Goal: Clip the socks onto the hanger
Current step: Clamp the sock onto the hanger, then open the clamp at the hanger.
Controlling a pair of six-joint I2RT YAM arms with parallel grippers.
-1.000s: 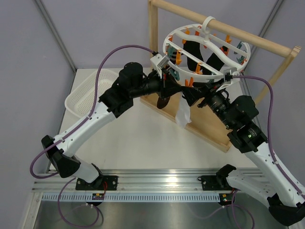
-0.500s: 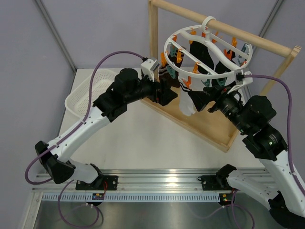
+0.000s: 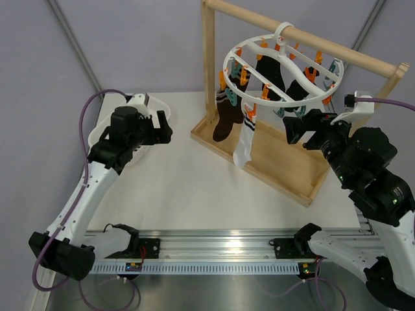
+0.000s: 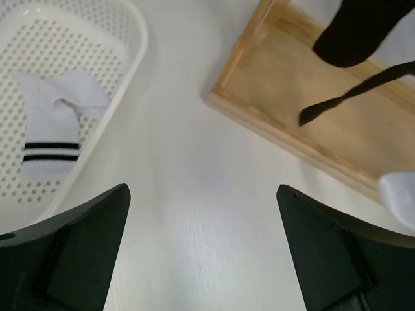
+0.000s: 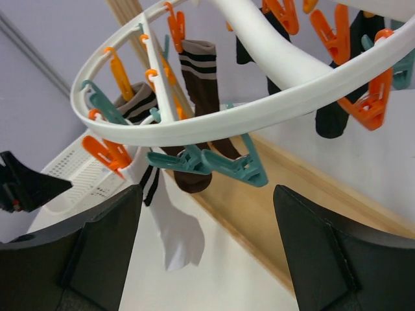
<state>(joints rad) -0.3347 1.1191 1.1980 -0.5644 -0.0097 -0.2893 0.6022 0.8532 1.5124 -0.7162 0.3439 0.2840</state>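
Mostly done. One striped sock (image 4: 48, 123) is not yet clipped and lies flat in the basket (image 4: 130, 45), well left of the hanger (image 5: 272, 107), long axis running away from the left hand (image 4: 204, 259), striped end nearest it. That hand is released, empty, left of hanger. Hung socks (image 3: 227, 123) are clipped under the hanger, cuffs up, toes down, axis vertical; maybe five, hard to count. Right hand (image 5: 204, 253) is released, empty, just right of hanger.

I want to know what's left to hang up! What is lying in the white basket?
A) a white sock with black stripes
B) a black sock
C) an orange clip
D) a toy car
A: the left wrist view shows a white sock with two black stripes lying inside the holey white basket.
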